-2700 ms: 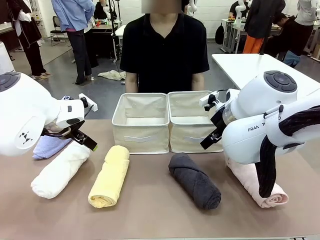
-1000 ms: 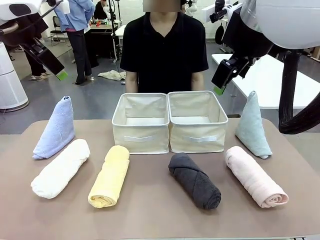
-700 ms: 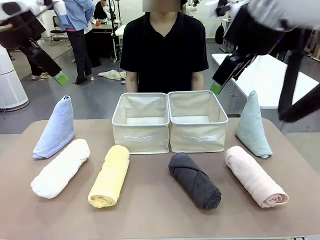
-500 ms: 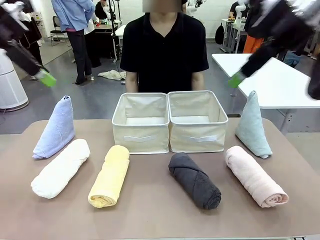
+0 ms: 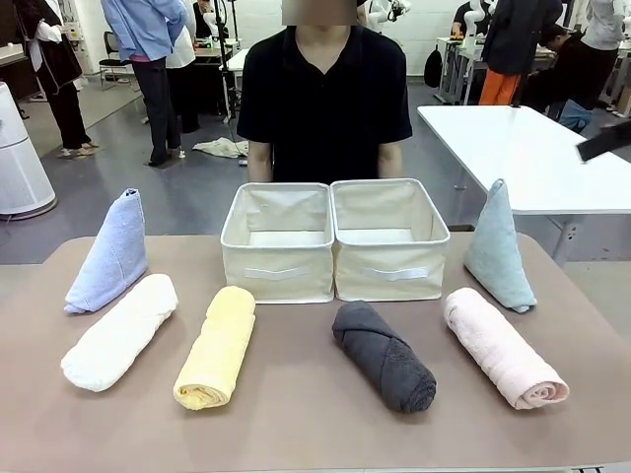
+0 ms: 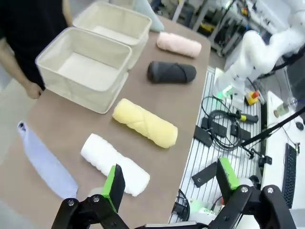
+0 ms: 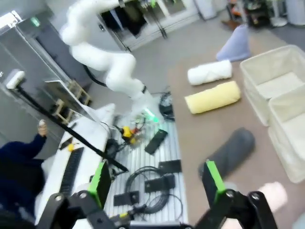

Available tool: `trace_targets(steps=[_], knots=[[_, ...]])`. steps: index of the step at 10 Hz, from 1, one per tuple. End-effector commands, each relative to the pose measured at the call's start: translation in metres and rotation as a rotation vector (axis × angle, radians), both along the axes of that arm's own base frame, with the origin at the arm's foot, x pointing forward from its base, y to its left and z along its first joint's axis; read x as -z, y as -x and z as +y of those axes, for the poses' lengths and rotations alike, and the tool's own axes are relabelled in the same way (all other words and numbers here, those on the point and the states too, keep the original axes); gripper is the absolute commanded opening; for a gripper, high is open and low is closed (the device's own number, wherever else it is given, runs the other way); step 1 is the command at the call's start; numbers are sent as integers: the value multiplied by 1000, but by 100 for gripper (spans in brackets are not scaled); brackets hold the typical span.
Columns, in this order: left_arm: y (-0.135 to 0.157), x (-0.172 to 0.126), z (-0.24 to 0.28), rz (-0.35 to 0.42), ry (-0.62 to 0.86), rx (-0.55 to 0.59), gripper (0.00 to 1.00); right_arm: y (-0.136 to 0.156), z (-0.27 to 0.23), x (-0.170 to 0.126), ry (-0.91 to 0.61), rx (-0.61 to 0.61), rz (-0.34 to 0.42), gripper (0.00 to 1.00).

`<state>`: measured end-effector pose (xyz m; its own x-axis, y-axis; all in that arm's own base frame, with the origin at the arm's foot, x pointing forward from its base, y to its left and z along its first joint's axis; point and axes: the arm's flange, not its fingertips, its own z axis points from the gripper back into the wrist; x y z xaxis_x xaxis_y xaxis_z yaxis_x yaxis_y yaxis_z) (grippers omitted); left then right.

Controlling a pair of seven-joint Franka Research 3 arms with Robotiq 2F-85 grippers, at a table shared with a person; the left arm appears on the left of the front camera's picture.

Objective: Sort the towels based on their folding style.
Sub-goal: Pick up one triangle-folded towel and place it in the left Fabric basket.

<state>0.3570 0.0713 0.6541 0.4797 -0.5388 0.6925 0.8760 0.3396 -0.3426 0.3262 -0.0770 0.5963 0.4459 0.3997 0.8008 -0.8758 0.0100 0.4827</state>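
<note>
On the brown table (image 5: 296, 424) in the front view, four rolled towels (image 5: 217, 345) lie in a row before two cream bins (image 5: 279, 281), with two triangle-folded towels (image 5: 110, 251) upright at the ends, apparently staged for sorting; in the left wrist view the left gripper (image 6: 170, 177) gapes empty, high above the white roll (image 6: 114, 164); in the right wrist view the right gripper (image 7: 156, 180) is equally spread, holding nothing.

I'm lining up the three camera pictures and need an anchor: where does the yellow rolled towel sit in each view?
Front view: the yellow towel lies left of centre, nearer the camera than the cream bins.
Left wrist view: the yellow towel slants across mid-picture, right of the cream bins.
Right wrist view: the yellow towel lies in the upper half, left of the cream bins.
Shared landmark: the cream bins.
</note>
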Motion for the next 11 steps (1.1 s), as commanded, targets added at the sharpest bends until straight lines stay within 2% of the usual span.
trace_targets(steps=[1, 2, 3, 5, 7, 11], knots=[[5, -7, 28, -87, 34, -34, 100, 1, -19, 1, 1, 53, -1, 100], [16, -11, 48, -174, 53, -73, 100, 12, -32, -1, -22, 117, -27, 100], [30, -10, 61, -231, 66, -106, 100, 20, -42, -2, -33, 187, -43, 100], [39, -5, 79, -293, 82, -169, 100, 30, -57, -3, -50, 329, -84, 100], [42, 1, 95, -311, 98, -199, 100, 43, -66, -5, -61, 395, -118, 100], [52, 9, 114, -307, 86, -274, 100, 58, -78, -5, -30, 496, -107, 100]])
